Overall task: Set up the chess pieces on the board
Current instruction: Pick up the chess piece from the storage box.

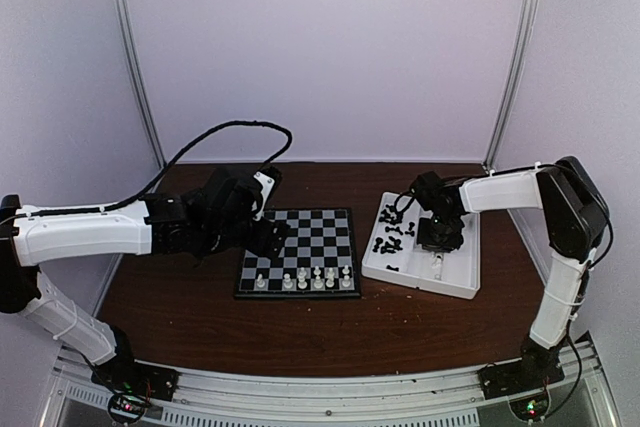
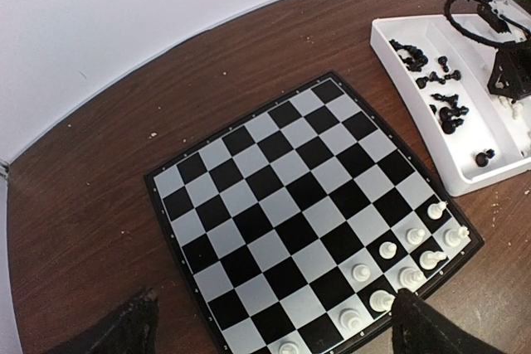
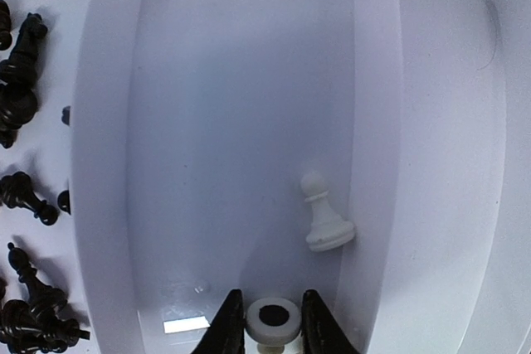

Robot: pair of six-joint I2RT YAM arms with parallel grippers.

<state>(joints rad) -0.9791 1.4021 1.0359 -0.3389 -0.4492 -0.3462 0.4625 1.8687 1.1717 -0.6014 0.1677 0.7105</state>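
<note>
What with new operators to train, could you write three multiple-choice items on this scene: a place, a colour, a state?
1. Where do the small black plastic chess pieces lie? A on the black-and-pale square chessboard; B in the white rectangular divided tray; C on the brown wooden table.
2. What colour are the pieces standing on the chessboard? A white only; B black only; C both.
3. The left gripper is: A shut on a pawn; B inside the tray; C open and empty above the chessboard.
Answers: 1 B, they lie in a tray compartment; 2 A, only small white plastic pieces stand there; 3 C, its fingers stand wide apart with nothing between.
</note>
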